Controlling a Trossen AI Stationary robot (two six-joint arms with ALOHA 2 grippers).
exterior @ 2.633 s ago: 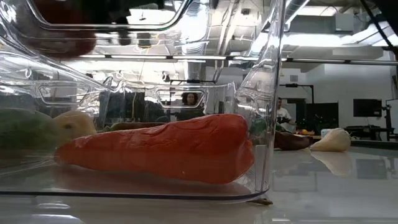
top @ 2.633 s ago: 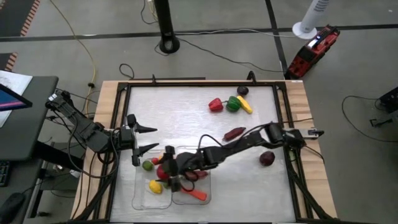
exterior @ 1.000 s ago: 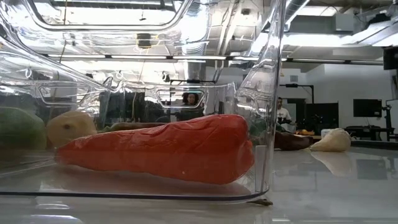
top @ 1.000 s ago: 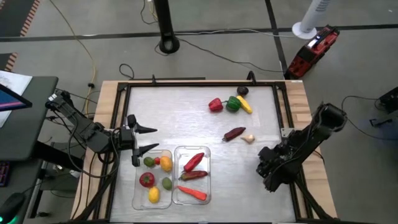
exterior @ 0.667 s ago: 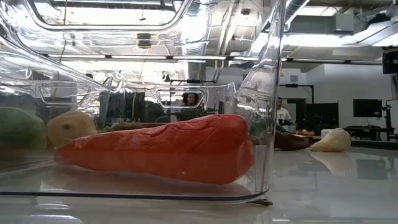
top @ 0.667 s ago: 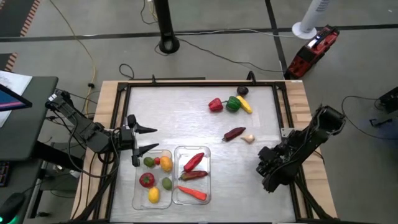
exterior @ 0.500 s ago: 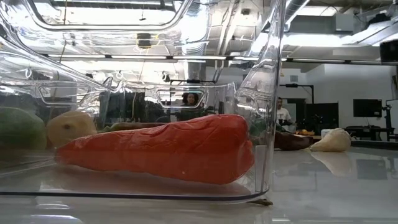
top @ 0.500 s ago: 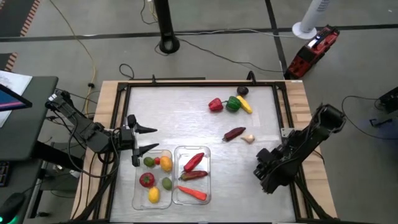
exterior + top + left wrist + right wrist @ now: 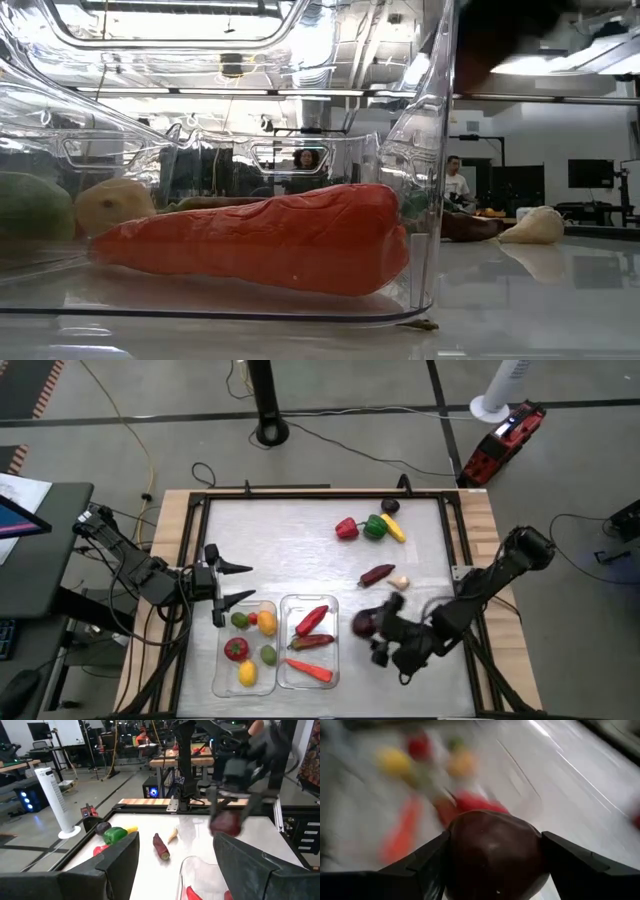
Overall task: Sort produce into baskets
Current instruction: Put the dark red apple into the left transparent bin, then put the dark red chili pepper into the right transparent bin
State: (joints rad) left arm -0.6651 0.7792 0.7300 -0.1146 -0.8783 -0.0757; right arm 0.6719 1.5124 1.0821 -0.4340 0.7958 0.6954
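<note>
Clear glossy plastic baskets [image 9: 301, 605]; wrinkled matt carrot [image 9: 260, 240].

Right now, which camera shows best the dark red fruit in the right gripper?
The right wrist view: the dark red fruit fills it, clamped by the right gripper. The high view shows it small beside the baskets; the left wrist view, blurred; the low view, not clearly.

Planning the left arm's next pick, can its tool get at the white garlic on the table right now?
Probably not: the left tool waits open beside the bins, while the garlic lies far across, near the right tool carrying a dark red fruit.
</note>
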